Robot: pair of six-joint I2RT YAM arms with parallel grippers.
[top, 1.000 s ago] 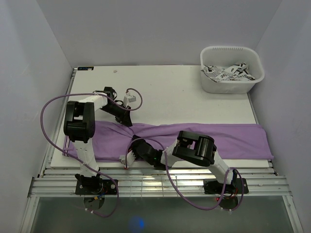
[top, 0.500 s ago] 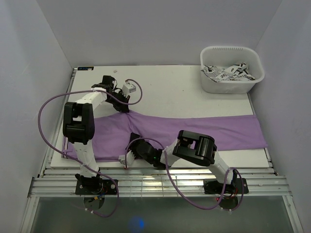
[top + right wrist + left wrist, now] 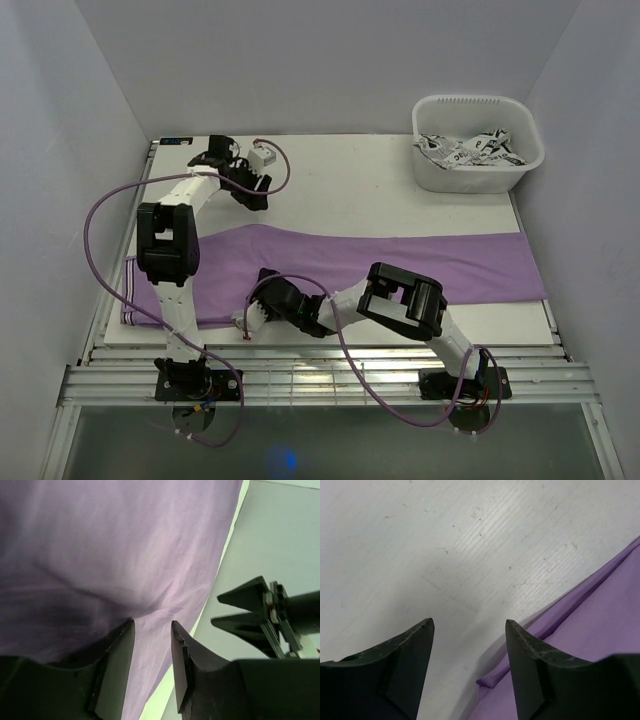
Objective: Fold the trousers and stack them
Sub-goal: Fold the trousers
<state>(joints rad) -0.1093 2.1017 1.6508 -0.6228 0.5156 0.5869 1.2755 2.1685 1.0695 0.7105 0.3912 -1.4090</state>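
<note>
The lilac trousers lie spread flat across the table from left to right. My left gripper hovers just beyond their far edge at the back left. In the left wrist view this gripper stands open over bare white table, and a folded edge of the trousers lies to the lower right of it. My right gripper reaches left along the near edge, low over the cloth. In the right wrist view it has its jaws parted, with the trousers loose in the gap.
A white bin holding black-and-white patterned cloth stands at the back right corner. Metal rails run along the near edge by the arm bases. Grey walls close in on the left, right and back.
The left gripper dragged the trousers' far edge toward the back, then opened and let go; the cloth settled flat. The right gripper's jaws widened. The trousers' right end shifted left.
</note>
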